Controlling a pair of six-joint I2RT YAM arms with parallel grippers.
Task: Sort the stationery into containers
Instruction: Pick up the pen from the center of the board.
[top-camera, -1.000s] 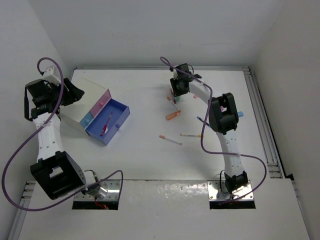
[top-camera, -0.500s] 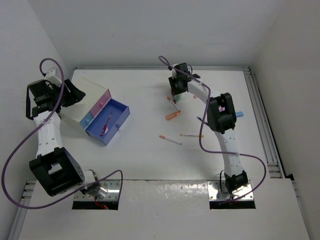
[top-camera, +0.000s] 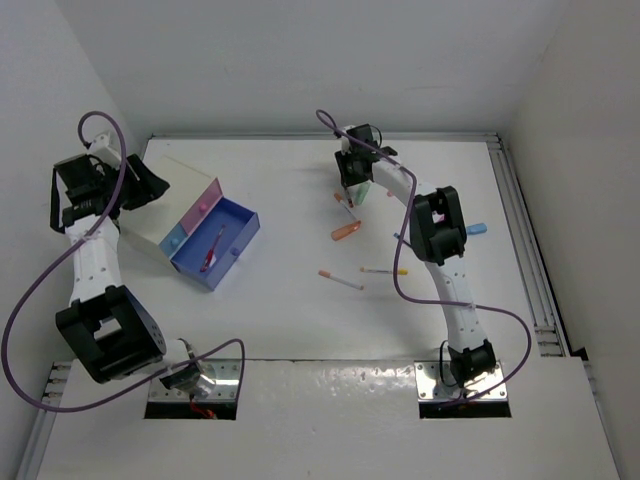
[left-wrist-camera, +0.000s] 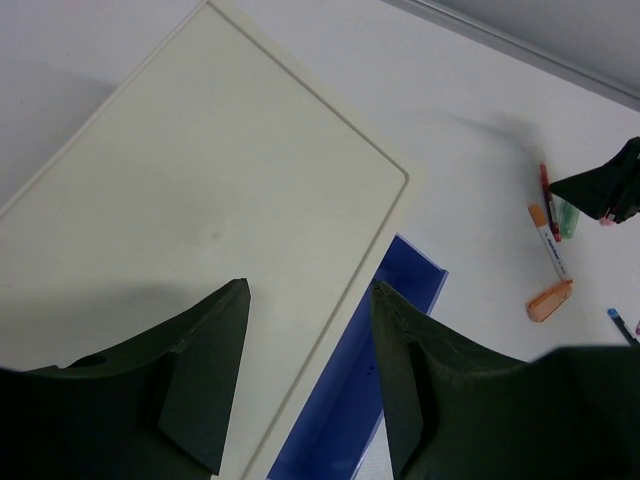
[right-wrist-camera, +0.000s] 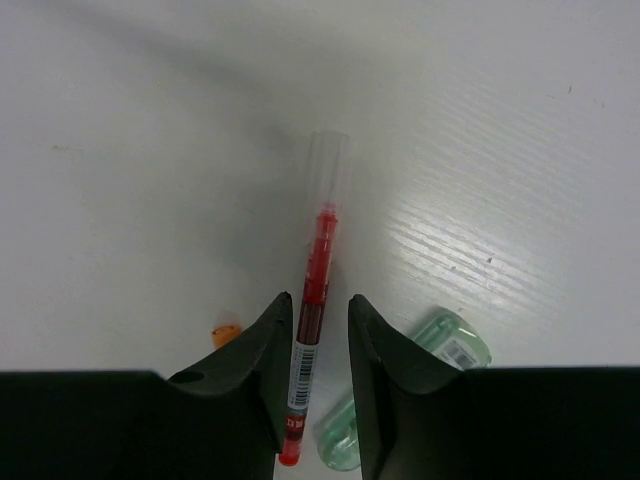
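Note:
A red pen (right-wrist-camera: 318, 270) lies on the table between the fingers of my right gripper (right-wrist-camera: 318, 298). The jaws stand open on either side of it, with a small gap on the right. A green marker (right-wrist-camera: 440, 350) lies just right of those fingers and an orange tip (right-wrist-camera: 226, 332) shows to their left. From above, my right gripper (top-camera: 352, 188) is at the back middle. My left gripper (left-wrist-camera: 310, 290) hangs open above the edge of the white box (left-wrist-camera: 200, 200), next to the open blue container (top-camera: 222, 243), which holds a red pen (top-camera: 213, 250). The pink container (top-camera: 200, 207) is pushed in.
An orange marker (top-camera: 344, 232), a white pen (top-camera: 340, 280), a yellow pen (top-camera: 383, 270) and a blue pen (top-camera: 403, 240) lie scattered mid-table. A light-blue piece (top-camera: 478, 228) lies beside the right arm. Walls close in the left, back and right.
My right gripper's jaws have drawn a little closer round the red pen. The left arm has shifted slightly at the white box.

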